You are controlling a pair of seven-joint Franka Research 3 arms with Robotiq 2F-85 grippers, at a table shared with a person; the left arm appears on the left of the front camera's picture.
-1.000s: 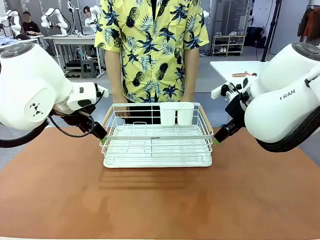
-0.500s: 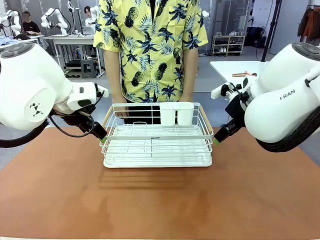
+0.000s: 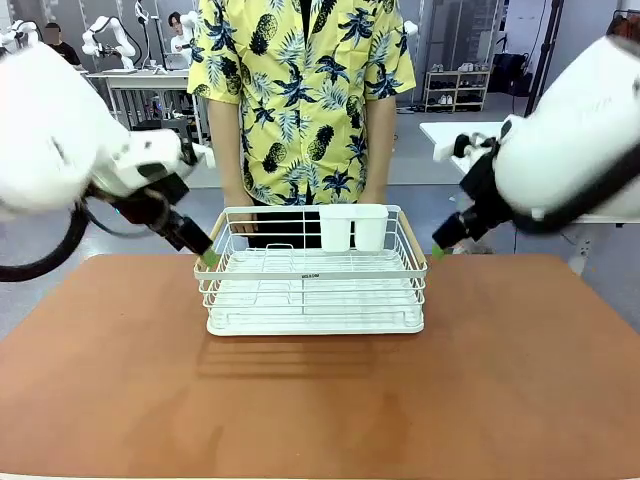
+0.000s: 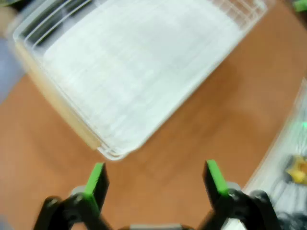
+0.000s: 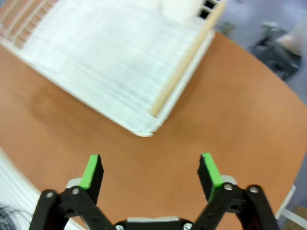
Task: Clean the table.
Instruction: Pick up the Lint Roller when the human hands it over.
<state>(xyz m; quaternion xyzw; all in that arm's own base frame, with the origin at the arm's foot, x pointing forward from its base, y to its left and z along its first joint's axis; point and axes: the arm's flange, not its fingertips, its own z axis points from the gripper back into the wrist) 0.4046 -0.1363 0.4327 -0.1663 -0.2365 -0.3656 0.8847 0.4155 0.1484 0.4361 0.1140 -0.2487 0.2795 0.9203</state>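
Observation:
The terracotta table carries a white wire dish rack at its far middle, with a white cutlery holder on the back rail. My left gripper hovers by the rack's left wooden handle, fingers spread, nothing held. In the left wrist view the open gripper hangs above the table just off the rack. My right gripper sits off the rack's right handle, raised. Its wrist view shows the open gripper above bare table beside the rack.
A person in a yellow pineapple shirt stands right behind the rack, hands low at the table's far edge. A white-topped table stands behind at right. The near half of the tabletop has free room.
Both arms have lifted over the last half second. The rack has stayed in place.

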